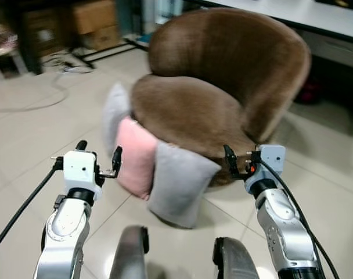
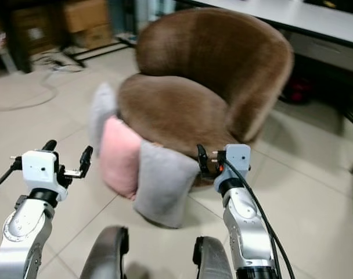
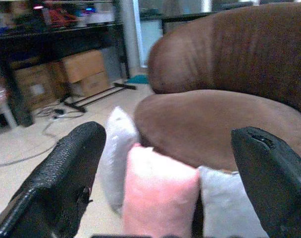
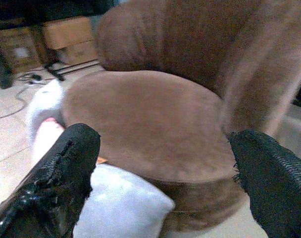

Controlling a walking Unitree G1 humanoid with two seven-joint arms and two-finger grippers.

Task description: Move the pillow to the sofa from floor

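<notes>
Right now —
Sofa: brown round-backed sofa (image 1: 223, 87) on pale tile floor (image 1: 37, 139), seat bare.
Pillows: 3 on the floor, leaning vs. sofa's front-left base, none on the seat.
Grey pillow (image 1: 179, 183): nearest robot, upright, touching sofa base, pressed against the pink one.
Pink pillow (image 1: 136, 157): middle of the row, between the 2 pale ones, upright.
Far pillow (image 1: 114, 110): whitish-grey, behind the pink, touching sofa's side.
L gripper (image 1: 99, 158): raised in front of robot, fingers spread wide, holding nothing; near pink pillow but apart. L wrist view looks between both fingers (image 3: 56, 183) at the pink pillow & sofa seat.
R gripper (image 1: 237, 161): raised just in front of sofa's lower front edge, beside grey pillow's top corner, fingers wide apart, nothing held. R wrist view frames the sofa seat between the fingers (image 4: 51, 183).
Bkgd: cardboard boxes (image 1: 95, 23) & cables (image 1: 60, 67) far left; white tabletop (image 1: 304, 14) behind sofa.
</notes>
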